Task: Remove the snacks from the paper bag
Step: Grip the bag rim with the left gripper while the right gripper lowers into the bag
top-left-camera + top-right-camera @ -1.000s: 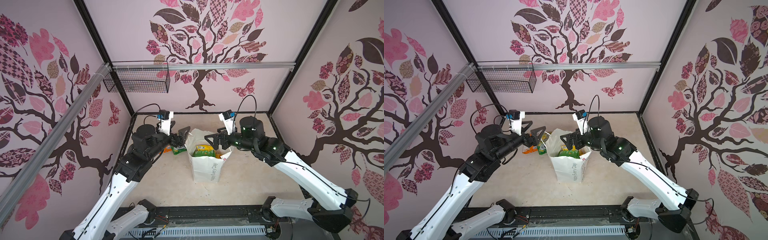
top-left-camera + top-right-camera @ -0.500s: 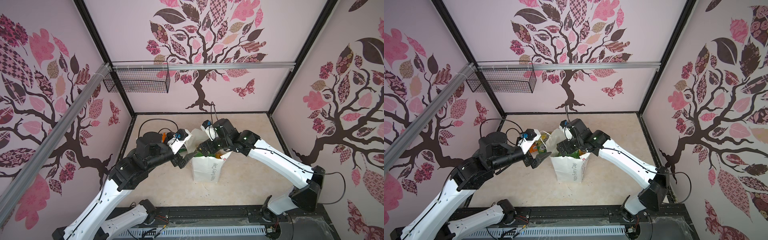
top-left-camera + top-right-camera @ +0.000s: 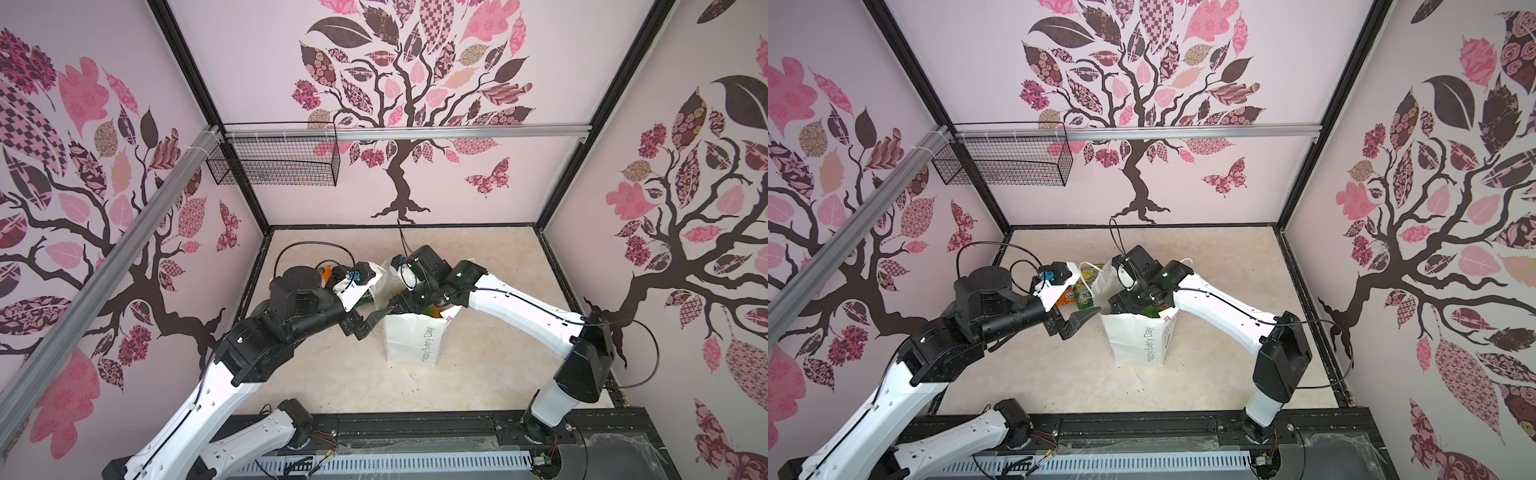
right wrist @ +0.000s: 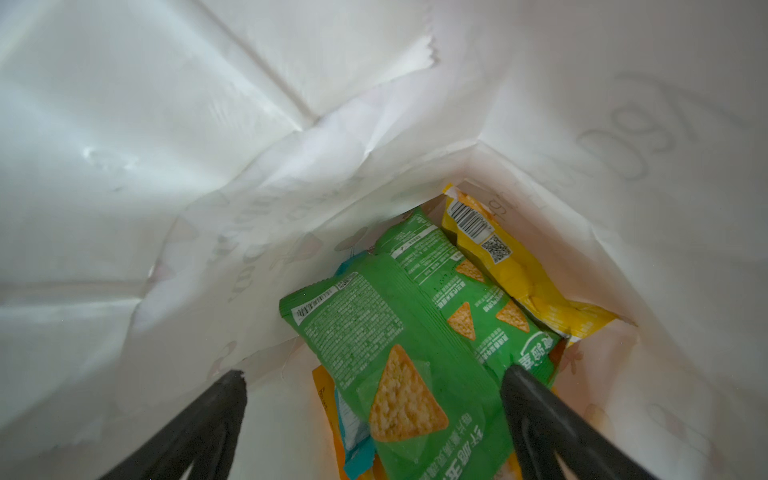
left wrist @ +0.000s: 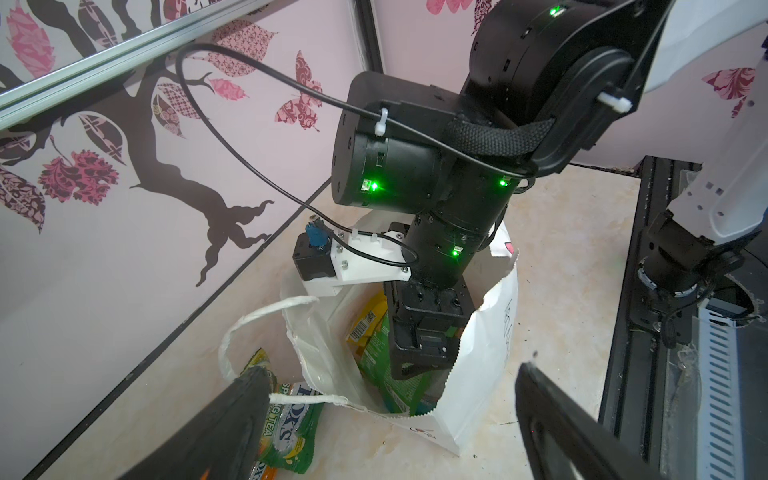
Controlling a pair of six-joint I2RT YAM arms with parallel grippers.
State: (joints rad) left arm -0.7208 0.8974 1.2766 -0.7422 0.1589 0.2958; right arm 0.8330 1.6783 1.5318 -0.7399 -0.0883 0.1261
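**Right arm down in the bag, jaws spread over the green packets**

The paper bag (image 3: 405, 340) stands upright near the middle of the bench (image 3: 498, 374), mouth up. The right arm (image 3: 519, 307) comes in from 3 o'clock and dips into that mouth. Its wrist view shows the right jaws released and wide, holding nothing, set either side of a green packet (image 4: 374, 332) on top of the pile. Next to it lie a second green packet (image 4: 469, 286) and a yellow packet (image 4: 523, 278); teal and orange edges show underneath.

At about 10 o'clock from the bag, a FOX'S packet (image 5: 291, 432) and an orange packet (image 3: 1065, 301) lie out on the bench. I judge the job part done, and the step in hand to be the reach for the next snack.

The left jaws, at 9 o'clock of the bag by its cord handle (image 5: 257, 316), are likewise released and empty. Whether one touches the cord I cannot tell.

The next move likely calls for sinking a little, pinching the top green packet and lifting straight up. The film may slip, or the light bag may rise with it.

Readable writing: "Happy Every Day" on the bag; "FOX'S" and apparently "SPRING TEA" on the packet outside. The yellow packet shows a barcode and a square code. The print on the green packets is too small to read.
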